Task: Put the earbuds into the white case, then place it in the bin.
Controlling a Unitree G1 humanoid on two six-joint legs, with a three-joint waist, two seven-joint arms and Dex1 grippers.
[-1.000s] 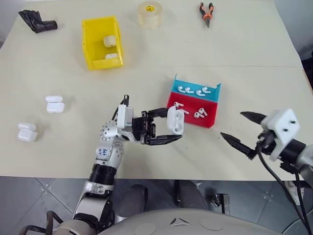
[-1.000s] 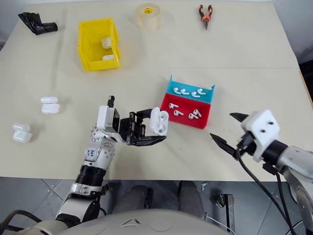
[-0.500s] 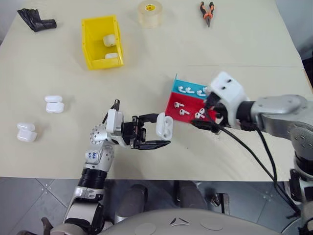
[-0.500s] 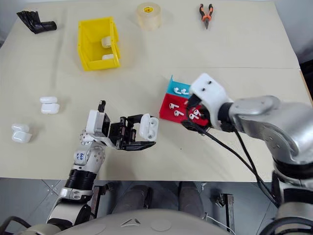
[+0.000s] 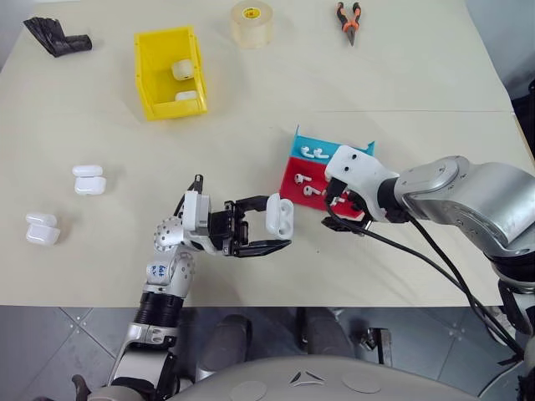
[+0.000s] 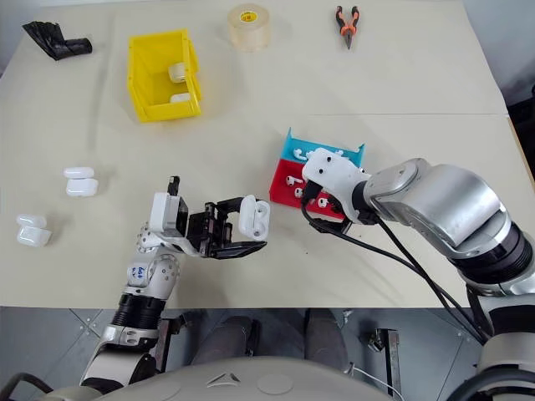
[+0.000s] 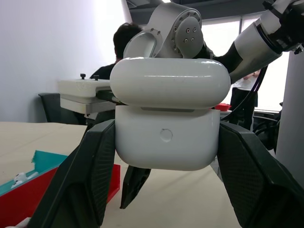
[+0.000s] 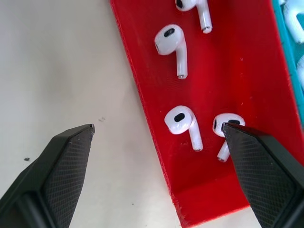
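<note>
White case (image 5: 280, 219) sits clamped in the left gripper (image 5: 272, 224) near the tray (image 8: 142, 99), awaiting earbuds (image 8: 183, 121); right gripper (image 8: 156, 137) gapes above them

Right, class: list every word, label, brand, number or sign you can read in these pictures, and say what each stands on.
No text can be read anywhere.
Roll of tape: a yellow label on top, its print too small to read.
Left arm: a small blue mark on a joint, too blurred to read.
White case in the left gripper: plain, no lettering.
</note>
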